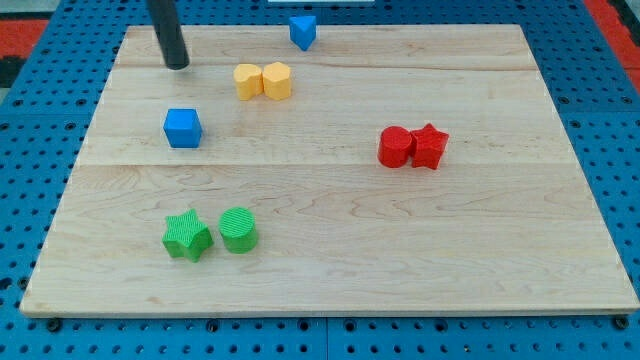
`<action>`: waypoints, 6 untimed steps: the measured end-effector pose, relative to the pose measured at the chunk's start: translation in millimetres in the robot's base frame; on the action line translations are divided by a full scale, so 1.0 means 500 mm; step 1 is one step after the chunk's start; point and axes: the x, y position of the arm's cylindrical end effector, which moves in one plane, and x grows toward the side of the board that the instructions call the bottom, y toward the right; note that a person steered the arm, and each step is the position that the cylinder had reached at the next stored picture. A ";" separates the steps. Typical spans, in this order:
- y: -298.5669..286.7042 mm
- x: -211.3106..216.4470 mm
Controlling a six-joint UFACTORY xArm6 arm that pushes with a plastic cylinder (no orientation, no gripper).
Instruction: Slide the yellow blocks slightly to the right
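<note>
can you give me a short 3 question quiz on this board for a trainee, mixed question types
1. True or false: the two yellow blocks sit touching each other, side by side.
2. Multiple choice: my tip is where relative to the yellow blocks? A) at their right B) at their upper left, apart from them C) below them, touching
3. Fill in: the block next to the green star is a green ____.

Key
1. True.
2. B. The tip rests on the wooden board at the view's upper left, with a gap to the nearer yellow block.
3. Cylinder.
</note>
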 end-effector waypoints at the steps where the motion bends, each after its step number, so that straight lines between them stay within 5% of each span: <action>1: 0.031 0.060; 3: 0.217 0.070; 4: 0.261 0.070; 5: 0.187 0.069; 6: 0.261 0.069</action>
